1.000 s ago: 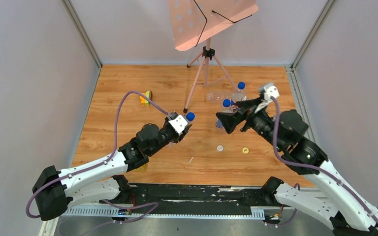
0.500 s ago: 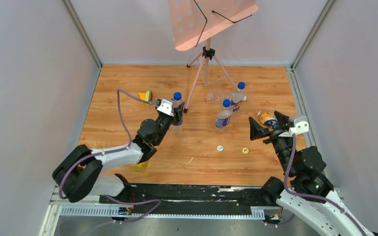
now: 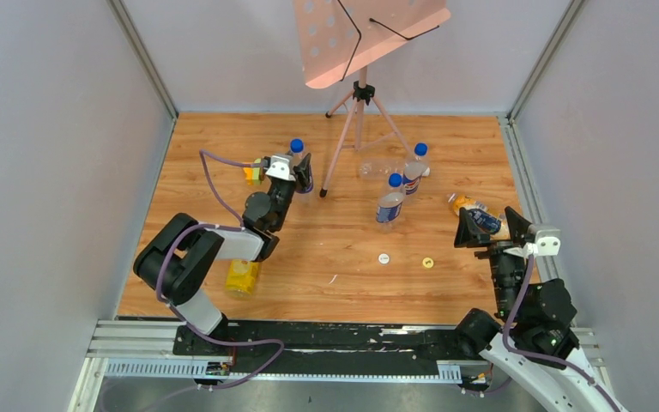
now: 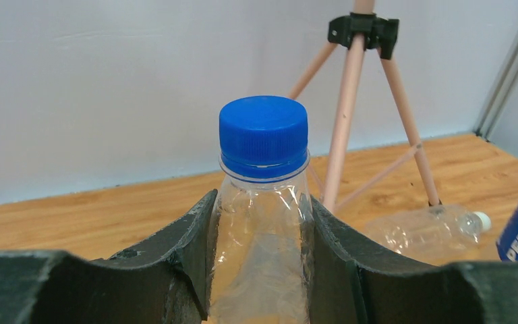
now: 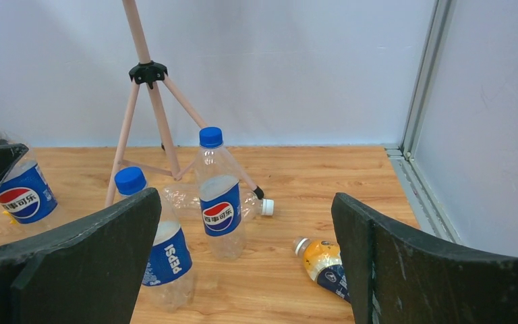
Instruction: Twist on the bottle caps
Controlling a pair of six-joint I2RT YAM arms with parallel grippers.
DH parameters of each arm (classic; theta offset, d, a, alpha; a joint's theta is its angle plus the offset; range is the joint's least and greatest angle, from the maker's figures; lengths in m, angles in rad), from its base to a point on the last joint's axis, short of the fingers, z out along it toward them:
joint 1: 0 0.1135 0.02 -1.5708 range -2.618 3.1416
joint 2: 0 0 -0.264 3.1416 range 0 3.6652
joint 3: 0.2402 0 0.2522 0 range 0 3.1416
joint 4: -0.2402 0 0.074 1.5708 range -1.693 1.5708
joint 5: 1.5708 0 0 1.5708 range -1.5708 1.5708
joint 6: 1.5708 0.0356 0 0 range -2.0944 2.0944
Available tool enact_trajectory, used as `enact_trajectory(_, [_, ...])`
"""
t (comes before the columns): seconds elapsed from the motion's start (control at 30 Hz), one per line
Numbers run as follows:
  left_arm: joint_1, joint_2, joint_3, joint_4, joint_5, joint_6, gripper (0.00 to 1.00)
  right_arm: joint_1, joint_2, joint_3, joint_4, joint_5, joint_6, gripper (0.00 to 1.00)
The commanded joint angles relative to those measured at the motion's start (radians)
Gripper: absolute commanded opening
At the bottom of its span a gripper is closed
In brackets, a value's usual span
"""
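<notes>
Although several bottles are already capped, the task is judged to be only partly finished. At the far left, a yellow bottle (image 3: 242,278) is seen lying beside the left arm, and its mouth cannot be made out. Behind it, the left gripper (image 4: 263,233) is clamped on the shoulder of a clear bottle (image 4: 263,202), which is held upright with a blue cap (image 4: 263,131) seated on its neck. How tightly that cap is threaded cannot be told.

Near a foot of the pink stand (image 3: 344,137), a lying bottle (image 3: 377,167) is found with a small white closure at its mouth. Just beside it, two upright bottles are seen, the nearer bottle (image 3: 389,209) and the farther bottle (image 3: 414,176), each topped in blue. On the table (image 3: 309,275), towards the arms, a white cap (image 3: 383,257) and a yellow cap (image 3: 428,263) are left loose, near each other and well apart from every bottle.

At the right, an amber bottle (image 3: 468,206) lies on its side. Whether it is capped cannot be told. Just beside it, the right gripper (image 3: 489,230) is held wide apart and nothing is carried in it.

What is left, it is judged, is for the two loose caps to be fitted, probably to the yellow and amber bottles.
</notes>
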Motion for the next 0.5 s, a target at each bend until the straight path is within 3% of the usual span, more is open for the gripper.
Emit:
enact_trajectory(0.0, [0.051, 0.053, 0.047, 0.123, 0.052, -0.049, 0.31, 0.002, -0.001, -0.011, 0.029, 0.033, -0.022, 1.00])
enact_trajectory(0.2, [0.075, 0.154, 0.077, 0.167, 0.066, -0.070, 0.37, 0.000, 0.008, -0.023, 0.029, 0.040, -0.034, 1.00])
enact_trajectory(0.47, [0.075, 0.167, 0.051, 0.169, 0.066, -0.076, 0.51, -0.006, 0.023, -0.031, 0.030, 0.026, -0.048, 1.00])
